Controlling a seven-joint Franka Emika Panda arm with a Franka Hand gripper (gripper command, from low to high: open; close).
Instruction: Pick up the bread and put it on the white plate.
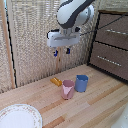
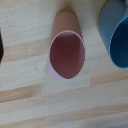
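Two cups point(image 1: 75, 86) on plank worktable point(image 1: 100, 107), dark cabinet point(image 1: 112, 42) behind, tool point(image 1: 61, 52) raised, fingers apart, empty

A staged home-kitchen corner in a robot lab: a plank desk point(image 1: 95, 107), a woven reed screen point(image 1: 35, 40) behind it (like a backdrop), a dark drawer cabinet point(image 1: 112, 42), toy tableware, and a robot arm point(image 1: 75, 14) overhead.

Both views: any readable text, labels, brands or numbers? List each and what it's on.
None readable in either view.
Gripper: no marking visible.
Pink cup and blue cup: plain, no print.
White plate: thin tan rim pattern only, too small to tell if it holds any characters.
Toast: plain.
Drawer cabinet: handles only, no labels.
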